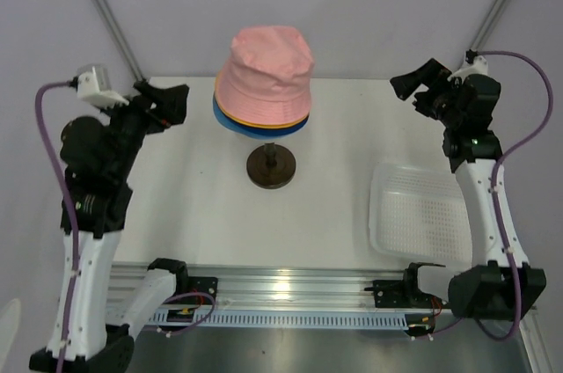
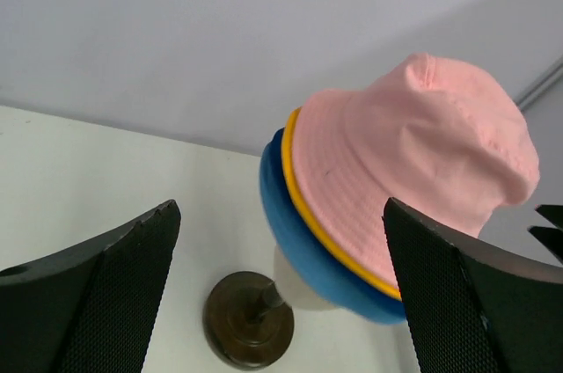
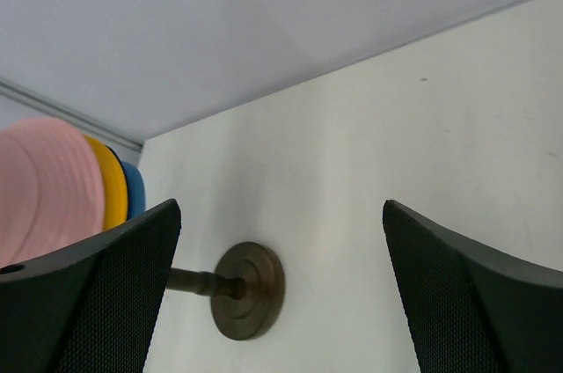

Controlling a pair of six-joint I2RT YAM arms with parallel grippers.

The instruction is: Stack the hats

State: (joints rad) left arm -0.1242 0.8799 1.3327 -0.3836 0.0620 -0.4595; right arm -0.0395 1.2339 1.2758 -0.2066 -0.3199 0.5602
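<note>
Fingers up close: my left gripper is spread wide and holds nothing, sitting at 9 o'clock of the stack. My right gripper is just as wide and empty at 3 o'clock. The pink hat tops the stand, with the yellow hat and blue hat brims peeking out underneath. The basket lies at 4 o'clock.
</note>
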